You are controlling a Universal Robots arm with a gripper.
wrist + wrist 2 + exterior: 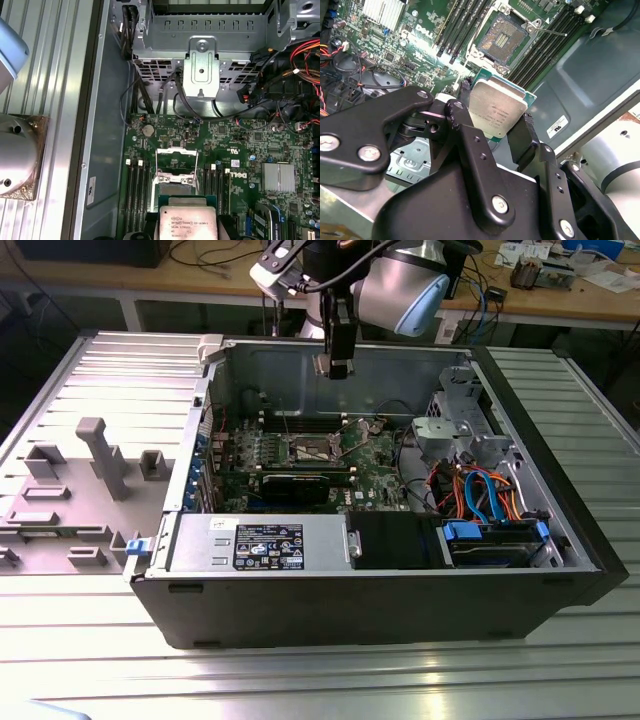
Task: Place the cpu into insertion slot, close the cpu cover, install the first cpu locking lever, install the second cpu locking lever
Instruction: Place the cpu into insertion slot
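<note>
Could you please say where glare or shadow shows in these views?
In the exterior view, glare streaks the table while the case interior is shaded; in the second wrist view, the cpu in the pincer gleams; the first wrist view looks evenly lit.

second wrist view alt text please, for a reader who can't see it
The black gripper holds the cpu by two opposite edges, silvery top facing the camera. Beyond it on the green motherboard lies the empty insertion slot, flanked by black memory slots.

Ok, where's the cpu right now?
In the second wrist view the cpu is clamped in the gripper above the motherboard, not yet in the open insertion slot.
</note>
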